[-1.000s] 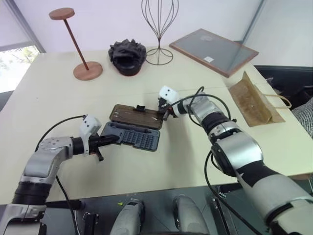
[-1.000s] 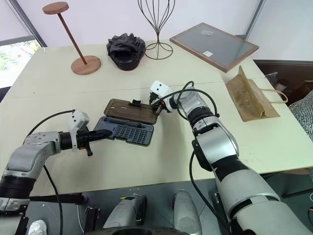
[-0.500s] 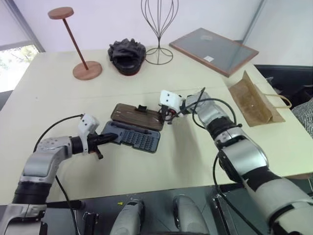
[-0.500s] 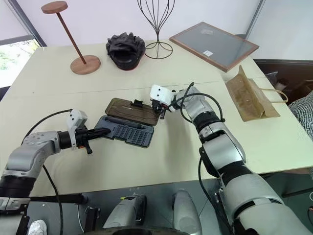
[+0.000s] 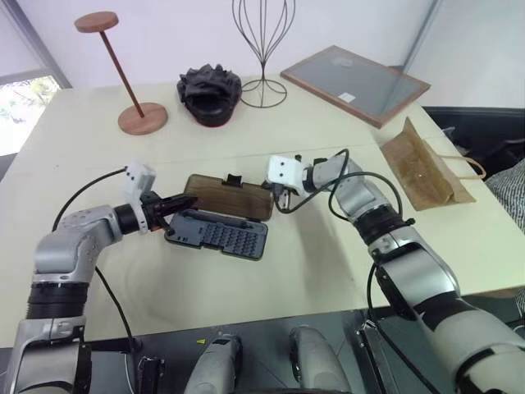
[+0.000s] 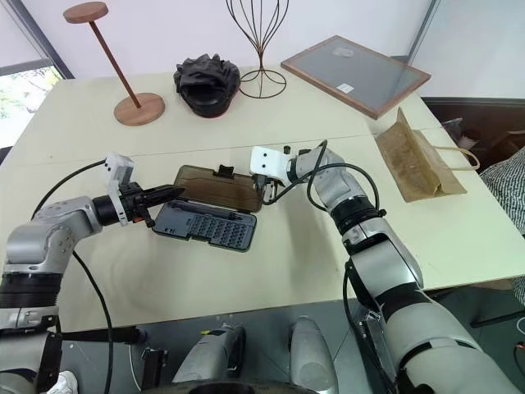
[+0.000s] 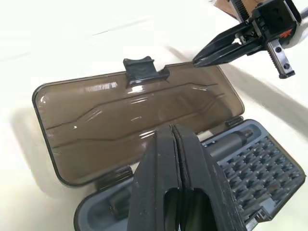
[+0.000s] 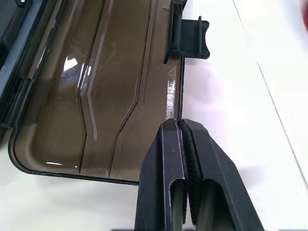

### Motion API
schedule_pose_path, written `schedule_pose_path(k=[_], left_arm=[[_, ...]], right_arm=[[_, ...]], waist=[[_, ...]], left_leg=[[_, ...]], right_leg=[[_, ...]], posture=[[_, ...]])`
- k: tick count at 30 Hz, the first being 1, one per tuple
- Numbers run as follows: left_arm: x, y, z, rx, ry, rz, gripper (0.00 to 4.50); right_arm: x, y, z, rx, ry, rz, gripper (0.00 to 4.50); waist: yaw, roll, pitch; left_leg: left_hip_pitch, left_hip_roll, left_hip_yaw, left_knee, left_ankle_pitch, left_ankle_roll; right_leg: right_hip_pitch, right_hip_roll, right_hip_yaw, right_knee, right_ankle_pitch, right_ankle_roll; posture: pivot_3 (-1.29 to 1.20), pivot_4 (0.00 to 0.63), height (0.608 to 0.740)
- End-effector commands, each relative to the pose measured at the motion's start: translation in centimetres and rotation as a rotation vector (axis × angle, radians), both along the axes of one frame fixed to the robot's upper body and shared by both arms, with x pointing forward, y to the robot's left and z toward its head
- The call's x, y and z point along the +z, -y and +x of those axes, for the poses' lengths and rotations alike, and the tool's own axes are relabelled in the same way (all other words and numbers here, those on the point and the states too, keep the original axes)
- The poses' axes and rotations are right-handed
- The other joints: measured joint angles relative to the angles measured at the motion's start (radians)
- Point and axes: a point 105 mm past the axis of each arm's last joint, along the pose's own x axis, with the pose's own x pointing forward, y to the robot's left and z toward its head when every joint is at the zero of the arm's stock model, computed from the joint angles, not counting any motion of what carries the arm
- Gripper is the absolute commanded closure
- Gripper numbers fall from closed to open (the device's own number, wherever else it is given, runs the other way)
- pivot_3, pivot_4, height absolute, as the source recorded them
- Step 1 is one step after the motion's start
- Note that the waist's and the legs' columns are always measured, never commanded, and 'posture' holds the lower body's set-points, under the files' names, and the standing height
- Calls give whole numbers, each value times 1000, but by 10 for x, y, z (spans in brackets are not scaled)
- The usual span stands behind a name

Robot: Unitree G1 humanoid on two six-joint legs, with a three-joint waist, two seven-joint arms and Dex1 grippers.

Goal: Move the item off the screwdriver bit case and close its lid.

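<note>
The flat dark grey plastic screwdriver bit case [image 5: 217,235] lies open at mid-frame on the cream tabletop [image 5: 328,271], its smoky brown translucent hinged lid [image 5: 228,197] folded back behind it. The left tool [image 5: 185,201], fingers pressed together and holding nothing, hovers at the lid's left end. The right tool [image 6: 267,195], also closed and empty, sits at the lid's right corner. The small flat brown kraft paper bag [image 5: 420,168] lies well apart, at the tabletop's right edge.

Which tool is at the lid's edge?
The right tool, shut, its tips at the lid's long latch-side edge; the left tool hangs over the case.
</note>
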Motion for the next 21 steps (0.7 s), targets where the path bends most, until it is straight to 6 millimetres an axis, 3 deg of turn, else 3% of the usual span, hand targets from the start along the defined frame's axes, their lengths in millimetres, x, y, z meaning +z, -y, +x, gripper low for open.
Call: schedule_pose_path(k=[1,8,12,17,21], left_arm=[[29,-8,7,49,88,-51,4500],[64,-38,30,249,159,-213,4500],[69,-63,38,351,158,-243,4500],[49,-92,44,434,91,-233,4500],[23,-95,45,423,21,-194,4500]], right_arm=[[19,-11,-2,56,110,15,4473],[26,-19,-11,121,223,14,4473],[24,-22,-19,148,247,16,4473],[25,-26,-27,176,281,24,4473],[30,-30,-32,192,310,38,4473]], waist=[[1,0,0],[0,0,0],[0,0,0],[-1,0,0],[1,0,0]], left_leg=[[0,0,0,0,0,0],[0,0,0,0,0,0],[0,0,0,0,0,0],[0,0,0,0,0,0],[0,0,0,0,0,0]], right_leg=[[0,0,0,0,0,0],[0,0,0,0,0,0],[0,0,0,0,0,0],[0,0,0,0,0,0],[0,0,0,0,0,0]], posture=[[0,150,740],[0,150,740],[0,150,740],[0,150,740],[0,150,740]])
